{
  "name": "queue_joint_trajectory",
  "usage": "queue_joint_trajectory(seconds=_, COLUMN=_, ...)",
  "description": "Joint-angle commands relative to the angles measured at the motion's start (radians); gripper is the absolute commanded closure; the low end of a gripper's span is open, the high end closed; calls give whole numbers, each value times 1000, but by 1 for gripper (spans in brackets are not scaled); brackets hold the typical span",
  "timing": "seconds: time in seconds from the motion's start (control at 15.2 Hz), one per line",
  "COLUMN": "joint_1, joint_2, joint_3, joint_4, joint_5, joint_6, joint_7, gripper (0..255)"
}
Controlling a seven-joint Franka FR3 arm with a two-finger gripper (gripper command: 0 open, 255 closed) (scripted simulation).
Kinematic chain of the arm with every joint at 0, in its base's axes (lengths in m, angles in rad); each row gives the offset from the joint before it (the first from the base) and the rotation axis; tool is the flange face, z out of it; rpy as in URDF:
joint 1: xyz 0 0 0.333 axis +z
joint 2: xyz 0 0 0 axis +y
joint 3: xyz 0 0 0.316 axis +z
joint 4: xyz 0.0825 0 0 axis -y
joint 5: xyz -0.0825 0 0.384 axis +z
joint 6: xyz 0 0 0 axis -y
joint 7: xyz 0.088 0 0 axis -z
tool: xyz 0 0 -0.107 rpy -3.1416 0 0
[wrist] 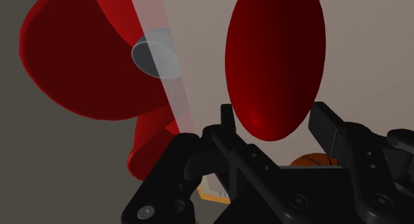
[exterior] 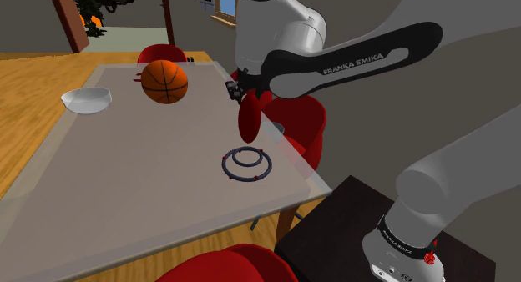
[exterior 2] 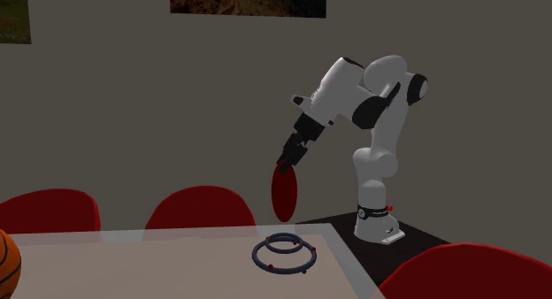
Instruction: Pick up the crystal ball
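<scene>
The crystal ball (exterior: 249,116) is drawn as a dark red, flattened oval. It hangs in the air with my gripper (exterior: 236,90) shut on its upper end, over the table's edge at the shoulder view's right. Seen from the wrist, the red oval (wrist: 275,63) sits clasped between the two black fingers (wrist: 229,123). In the second exterior view the oval (exterior 2: 284,193) dangles below the gripper (exterior 2: 288,160), above and behind a dark double-ring stand (exterior 2: 285,252). That ring stand (exterior: 247,163) lies bare on the grey table (exterior: 125,180).
A basketball (exterior: 164,81) and a white bowl (exterior: 86,99) sit at the table's far end. Red chairs (exterior: 296,122) ring the table, one off to the side of the held oval. The black stand (exterior: 334,230) is at lower right.
</scene>
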Motion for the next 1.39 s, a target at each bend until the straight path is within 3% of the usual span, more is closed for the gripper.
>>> queue_joint_trajectory(seconds=0.0, joint_1=0, joint_2=1, joint_3=0, joint_4=-3, joint_5=0, joint_6=1, joint_7=0, gripper=255)
queue_joint_trajectory(seconds=0.4, joint_1=-2, joint_2=5, joint_3=2, joint_4=1, joint_5=-2, joint_6=0, joint_7=2, gripper=255)
queue_joint_trajectory(seconds=1.32, joint_1=14, joint_2=-19, joint_3=-38, joint_4=157, joint_5=49, joint_6=-160, joint_7=-97, gripper=255)
